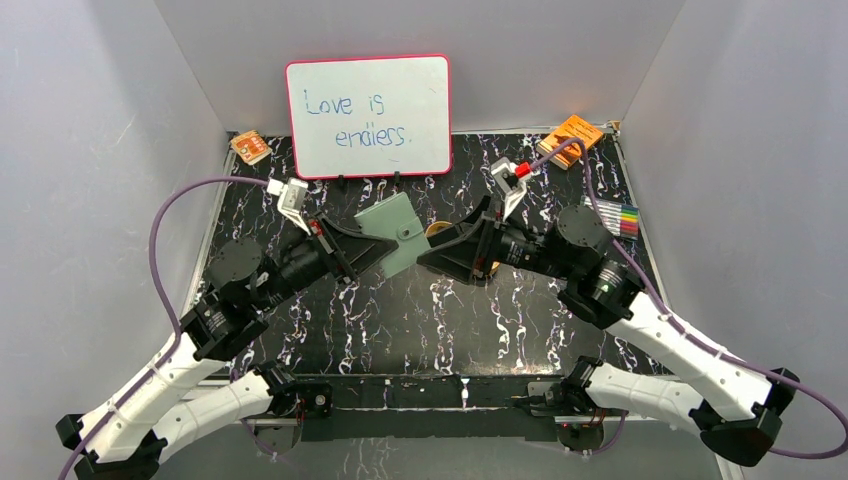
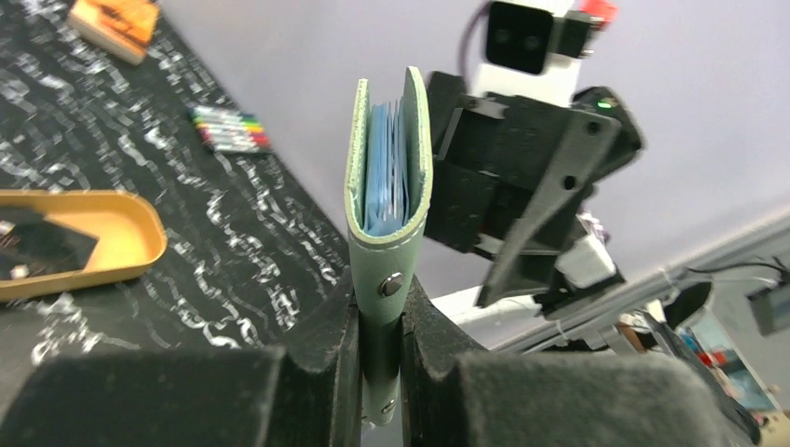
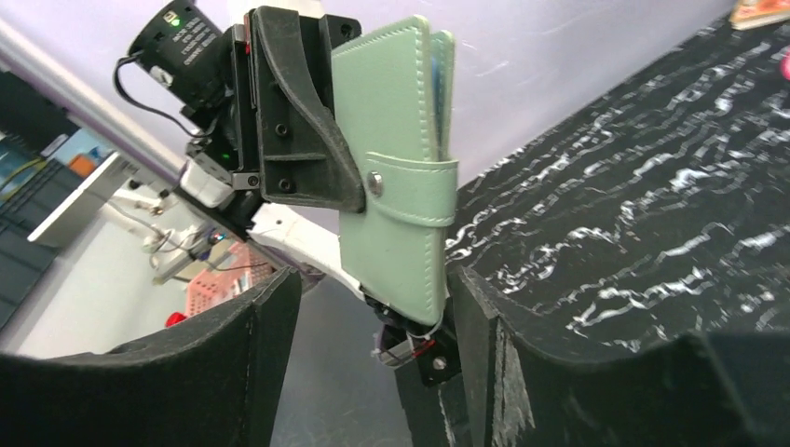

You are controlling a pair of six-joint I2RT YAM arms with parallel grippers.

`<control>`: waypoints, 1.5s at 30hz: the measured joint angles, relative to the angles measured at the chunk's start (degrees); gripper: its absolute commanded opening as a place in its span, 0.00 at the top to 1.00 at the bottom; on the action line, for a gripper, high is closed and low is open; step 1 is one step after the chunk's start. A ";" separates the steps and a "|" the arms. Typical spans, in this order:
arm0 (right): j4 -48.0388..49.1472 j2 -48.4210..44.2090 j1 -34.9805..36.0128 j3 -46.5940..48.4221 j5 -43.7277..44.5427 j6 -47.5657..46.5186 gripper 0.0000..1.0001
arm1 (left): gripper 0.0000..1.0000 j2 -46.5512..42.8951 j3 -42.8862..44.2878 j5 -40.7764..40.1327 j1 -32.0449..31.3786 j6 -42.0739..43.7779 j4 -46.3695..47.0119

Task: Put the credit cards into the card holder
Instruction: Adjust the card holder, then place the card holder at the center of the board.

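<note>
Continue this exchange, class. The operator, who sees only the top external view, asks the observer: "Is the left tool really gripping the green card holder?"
Observer: Yes. The left wrist view shows the left tool shut on the card holder at its spine side.
Operator: And the right tool?
Observer: The right tool is open. In its own view, its fingers stand apart with the holder's lower end between them, and a clear gap shows on one side.
Operator: Is any card outside the holder?
Observer: A dark card lies in the orange tray, seen in the left wrist view.
</note>
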 measured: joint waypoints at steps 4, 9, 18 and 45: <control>-6.86 -3.39 0.00 -0.28 5.97 -1.49 0.27 | 1.00 0.81 0.68 -4.79 0.00 0.07 -7.02; -19.30 -6.45 0.00 -0.33 18.51 -2.29 0.26 | 1.00 4.00 3.15 -12.02 0.00 0.28 -17.16; -36.37 -8.33 0.00 -7.72 37.16 2.01 0.15 | 1.00 8.17 -2.62 -21.03 0.00 -1.44 -26.86; -41.72 -4.92 -0.02 -14.36 42.12 -2.62 0.09 | 1.00 42.64 -7.48 14.03 28.55 2.34 0.94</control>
